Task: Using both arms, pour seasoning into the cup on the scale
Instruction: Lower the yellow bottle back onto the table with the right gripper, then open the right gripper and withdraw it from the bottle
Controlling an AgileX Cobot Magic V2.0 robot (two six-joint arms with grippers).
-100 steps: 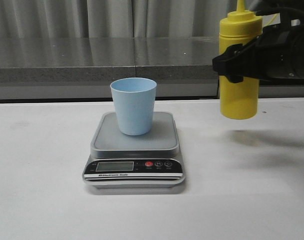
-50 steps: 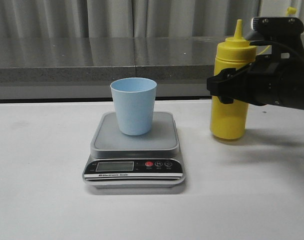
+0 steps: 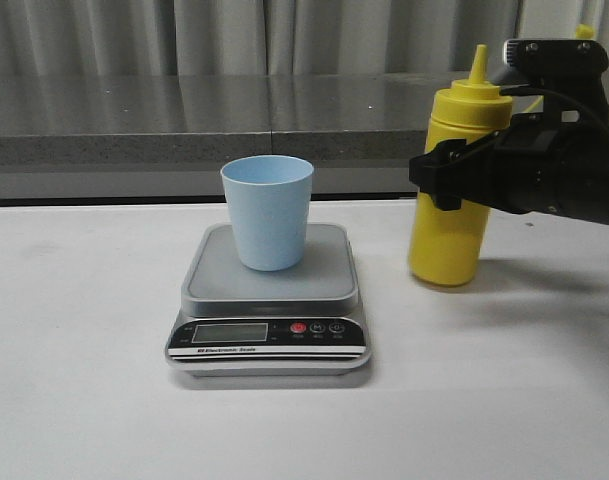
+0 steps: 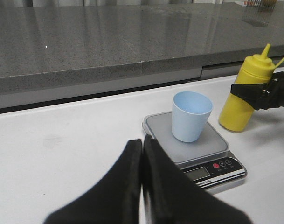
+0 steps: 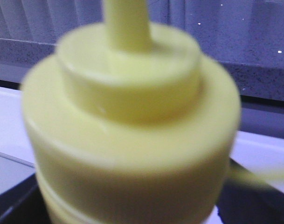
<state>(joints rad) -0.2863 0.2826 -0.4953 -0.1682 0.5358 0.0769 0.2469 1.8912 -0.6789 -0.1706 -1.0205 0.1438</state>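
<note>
On the white bench (image 3: 84, 300), the seasoning (image 3: 447, 240) is being let go, slightly tilted, by the right jaws (image 3: 454, 178), beside the scale (image 3: 269, 300) carrying the cup (image 3: 268, 212). Left jaws (image 4: 142, 186) are pressed closed, empty.

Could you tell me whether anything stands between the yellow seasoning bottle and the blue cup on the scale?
Nothing visible does. The seasoning bottle, being released by the right claw, stands on the table right of the scale; only bare tabletop separates it from the cup.
</note>
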